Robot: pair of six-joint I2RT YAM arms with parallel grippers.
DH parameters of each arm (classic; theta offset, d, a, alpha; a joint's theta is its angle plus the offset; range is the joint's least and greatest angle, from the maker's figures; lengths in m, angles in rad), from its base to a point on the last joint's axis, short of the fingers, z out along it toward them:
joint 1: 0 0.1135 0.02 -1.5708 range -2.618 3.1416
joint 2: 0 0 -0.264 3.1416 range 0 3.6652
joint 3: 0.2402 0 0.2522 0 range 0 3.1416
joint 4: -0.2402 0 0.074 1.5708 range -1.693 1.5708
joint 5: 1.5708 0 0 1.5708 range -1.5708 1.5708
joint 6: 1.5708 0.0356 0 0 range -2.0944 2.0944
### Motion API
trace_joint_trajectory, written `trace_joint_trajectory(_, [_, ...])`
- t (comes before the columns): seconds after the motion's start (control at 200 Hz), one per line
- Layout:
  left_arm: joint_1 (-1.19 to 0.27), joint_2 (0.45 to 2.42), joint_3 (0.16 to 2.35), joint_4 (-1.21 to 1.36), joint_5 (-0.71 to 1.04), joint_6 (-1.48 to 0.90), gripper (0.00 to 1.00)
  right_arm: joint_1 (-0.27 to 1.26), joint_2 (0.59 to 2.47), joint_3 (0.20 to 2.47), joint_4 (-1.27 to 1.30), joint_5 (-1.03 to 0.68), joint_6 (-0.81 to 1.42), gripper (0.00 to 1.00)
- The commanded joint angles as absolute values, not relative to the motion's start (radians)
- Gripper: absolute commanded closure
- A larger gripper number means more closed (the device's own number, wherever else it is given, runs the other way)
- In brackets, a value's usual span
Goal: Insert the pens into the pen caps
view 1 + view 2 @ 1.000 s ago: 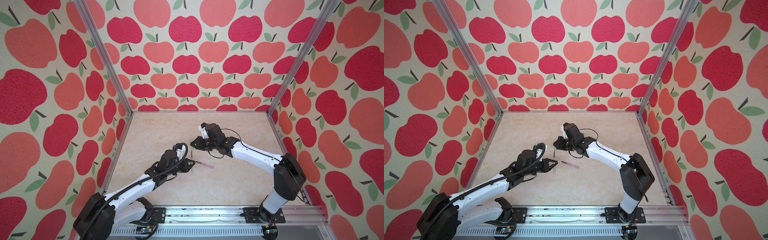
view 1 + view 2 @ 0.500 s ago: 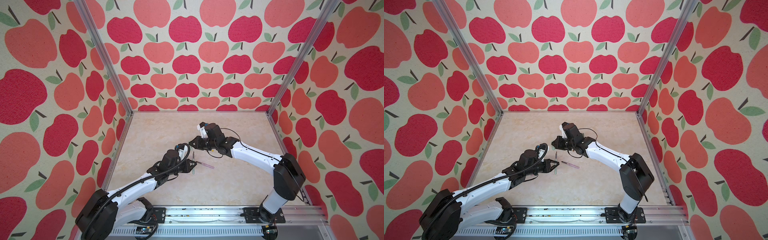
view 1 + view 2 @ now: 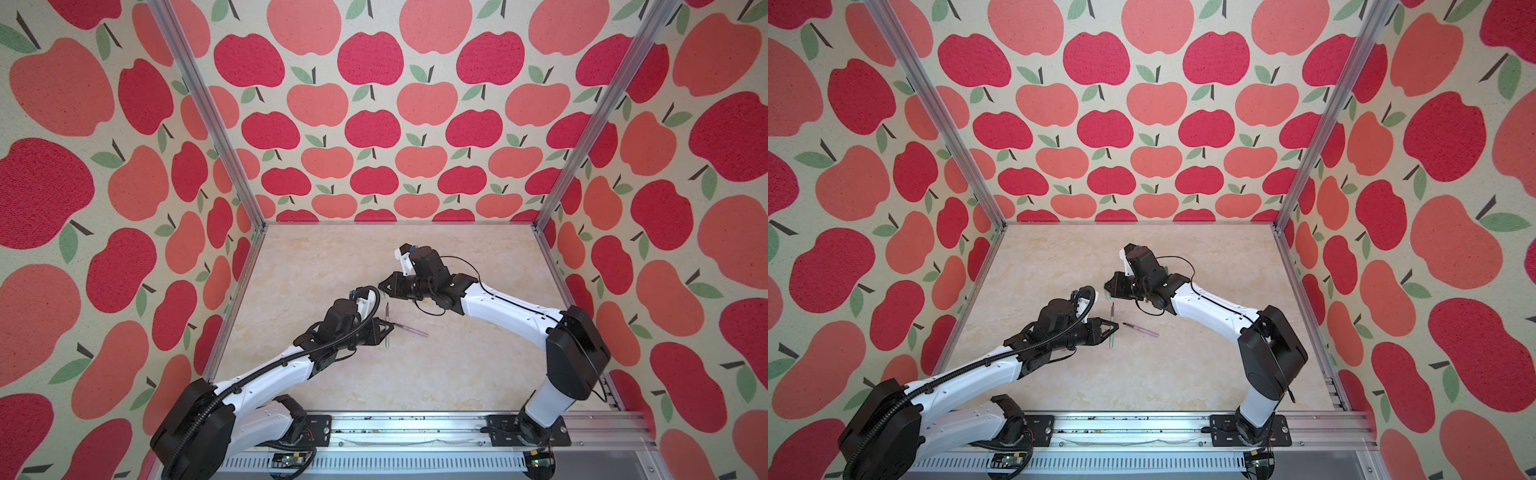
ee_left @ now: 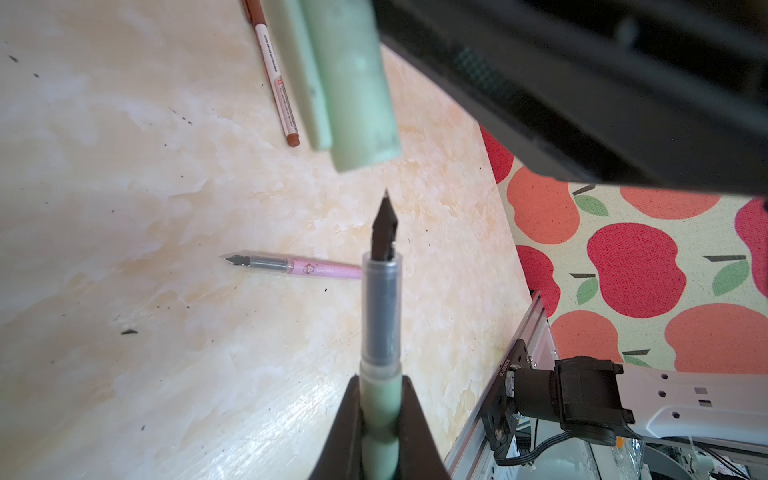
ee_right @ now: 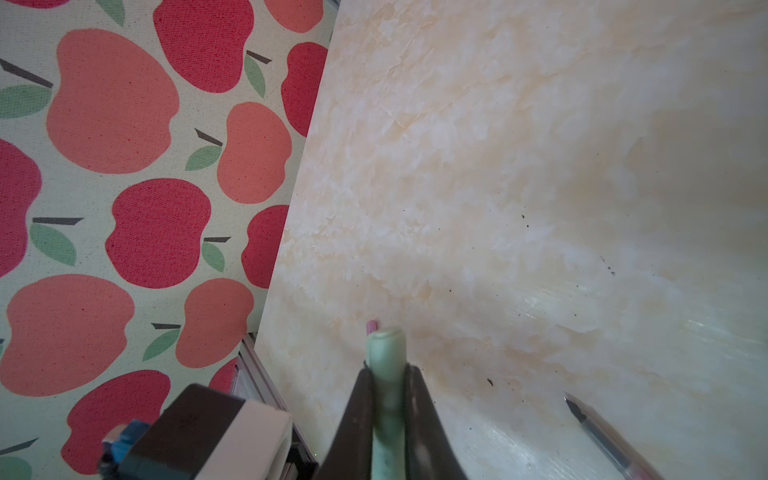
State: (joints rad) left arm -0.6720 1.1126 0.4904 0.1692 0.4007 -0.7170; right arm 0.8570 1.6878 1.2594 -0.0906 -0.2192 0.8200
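The left jaws are clenched on the pale green pen point(image 4: 381, 311), its tip just short of the pale green cap point(image 5: 388, 365) gripped in the right jaws. A pink pen point(image 4: 320, 269) lies on the bench point(image 4: 124, 208) near the left jaws.

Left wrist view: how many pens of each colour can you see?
Pale green pen: 1
Pink pen: 1
White pen with brown ends: 1
Total: 3 pens
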Motion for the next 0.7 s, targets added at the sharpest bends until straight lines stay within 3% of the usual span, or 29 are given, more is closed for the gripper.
trace_joint_trajectory(0.0, [-0.678, 1.094, 0.517, 0.181, 0.404, -0.709, 1.0, 0.853, 1.663, 1.263, -0.112, -0.184, 0.78, 0.95])
trace_joint_trajectory(0.695, [-0.678, 1.092, 0.514, 0.184, 0.374, -0.707, 1.0, 0.861, 1.634, 1.216, -0.09, -0.177, 0.772, 0.95])
